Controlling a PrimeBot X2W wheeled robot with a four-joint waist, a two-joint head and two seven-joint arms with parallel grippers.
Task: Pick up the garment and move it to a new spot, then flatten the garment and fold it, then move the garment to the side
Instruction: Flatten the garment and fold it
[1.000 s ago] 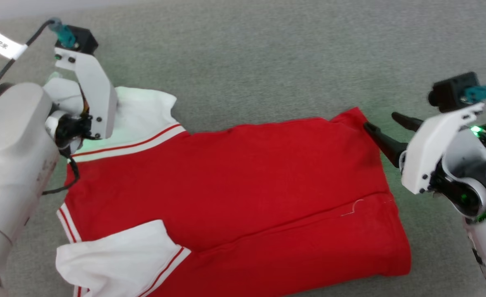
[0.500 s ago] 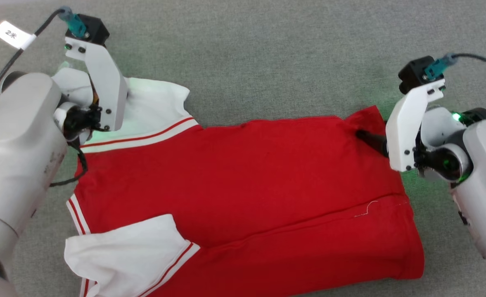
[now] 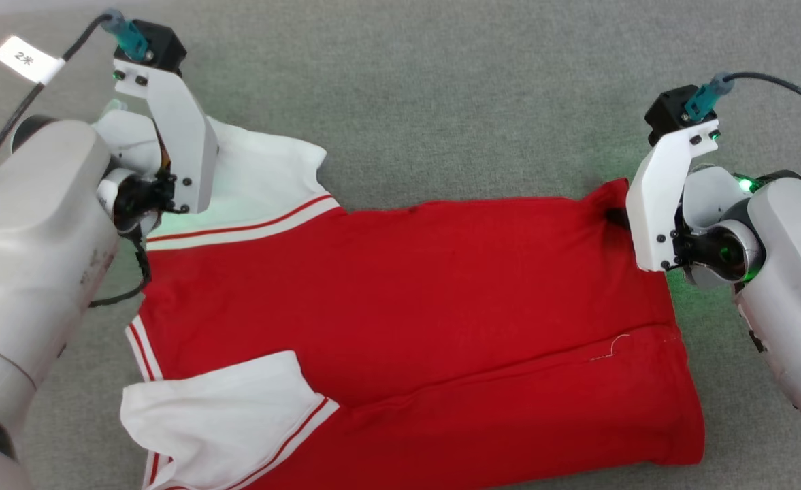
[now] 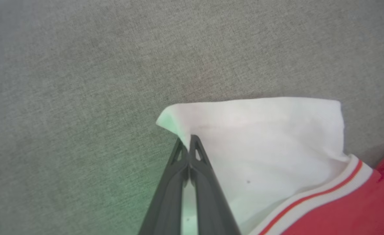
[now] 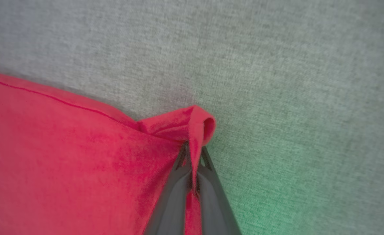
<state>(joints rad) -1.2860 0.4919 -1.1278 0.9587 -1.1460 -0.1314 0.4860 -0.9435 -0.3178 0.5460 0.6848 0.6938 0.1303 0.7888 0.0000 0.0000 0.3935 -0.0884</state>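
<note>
The garment (image 3: pixel 400 286) lies spread on the grey surface, plain red side up, so its lettering is hidden. Its hem is at the right. Its white sleeves with striped trim are at the left, one far (image 3: pixel 264 170) and one near (image 3: pixel 216 408). In the left wrist view my left gripper (image 4: pixel 189 141) is shut on the outer corner of the far white sleeve (image 4: pixel 260 137). In the right wrist view my right gripper (image 5: pixel 193 148) is shut on the far hem corner (image 5: pixel 192 125), which bunches up above the fingertips. A fold line crosses the near part of the garment.
Grey woven cloth (image 3: pixel 441 82) covers the surface on all sides of the garment, with bare room beyond its far edge. A black cable with a white tag (image 3: pixel 26 58) runs to my left wrist.
My right gripper, open beside the far hem corner a second ago, has moved in and shut on it. The left gripper holds the sleeve as before. The camera has shifted slightly.
</note>
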